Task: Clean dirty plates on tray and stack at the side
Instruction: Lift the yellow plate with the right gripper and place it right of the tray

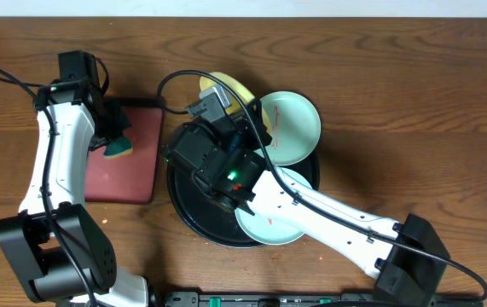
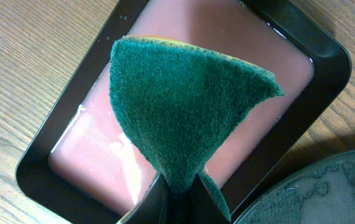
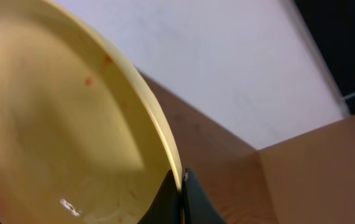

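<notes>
My right gripper [image 3: 180, 186] is shut on the rim of the yellow plate [image 3: 59, 124], which is lifted and tilted, with small red specks on its face. From overhead the yellow plate [image 1: 230, 88] shows behind the right wrist. One mint-blue plate [image 1: 292, 126] with a red smear leans on the far right rim of the round black tray [image 1: 188, 217]. The other mint-blue plate [image 1: 269, 226] lies in the tray, partly under the right arm. My left gripper [image 2: 178, 193] is shut on a green sponge [image 2: 183, 106], held over the black rectangular tray [image 2: 71, 180].
The black rectangular tray [image 1: 128, 162] holds pink liquid and sits left of the round black tray on the wooden table [image 1: 414, 94]. The round black tray's edge shows in the left wrist view [image 2: 326, 193]. A cable [image 1: 4, 75] runs across the far left.
</notes>
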Controlling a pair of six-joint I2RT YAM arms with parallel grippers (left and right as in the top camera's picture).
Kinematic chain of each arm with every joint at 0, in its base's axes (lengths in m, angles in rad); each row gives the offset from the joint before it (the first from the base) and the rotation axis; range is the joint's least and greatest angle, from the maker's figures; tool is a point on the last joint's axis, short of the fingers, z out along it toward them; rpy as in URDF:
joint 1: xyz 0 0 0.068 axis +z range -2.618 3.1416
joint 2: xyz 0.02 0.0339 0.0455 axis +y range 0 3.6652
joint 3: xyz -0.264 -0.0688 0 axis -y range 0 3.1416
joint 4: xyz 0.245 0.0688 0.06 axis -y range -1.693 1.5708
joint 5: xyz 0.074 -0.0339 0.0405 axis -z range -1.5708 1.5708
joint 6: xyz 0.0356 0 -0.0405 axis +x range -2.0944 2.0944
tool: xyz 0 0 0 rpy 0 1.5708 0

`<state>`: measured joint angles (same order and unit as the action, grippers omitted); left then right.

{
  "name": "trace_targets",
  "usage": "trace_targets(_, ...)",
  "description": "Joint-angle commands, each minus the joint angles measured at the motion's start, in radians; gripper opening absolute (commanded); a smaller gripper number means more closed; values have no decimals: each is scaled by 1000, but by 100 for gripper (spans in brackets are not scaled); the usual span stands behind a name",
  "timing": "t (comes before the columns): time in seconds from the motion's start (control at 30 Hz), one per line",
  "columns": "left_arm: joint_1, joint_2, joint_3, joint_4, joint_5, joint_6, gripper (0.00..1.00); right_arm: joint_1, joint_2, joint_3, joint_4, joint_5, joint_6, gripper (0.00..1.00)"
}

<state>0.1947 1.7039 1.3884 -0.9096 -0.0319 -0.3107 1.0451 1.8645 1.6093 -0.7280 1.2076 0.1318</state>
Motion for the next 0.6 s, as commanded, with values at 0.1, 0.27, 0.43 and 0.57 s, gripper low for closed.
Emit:
trace_targets(0.1, 0, -8, 7, -2, -2, -6, 7, -39, -23, 21, -79, -404, 164, 1)
trace_targets(0.27, 0, -8, 7, -1, -2, -6, 7, -172, -68, 22, -103, -745, 208, 1)
trace_targets(0.43, 0, -3, 7, -2, -2, -6, 7, -468, -194, 22, -116, -1151, 224, 1)
trace_targets(0.57, 0, 0, 7, 0, -2, -6, 8, -683, -265, 21, -182, -1241, 265, 1)
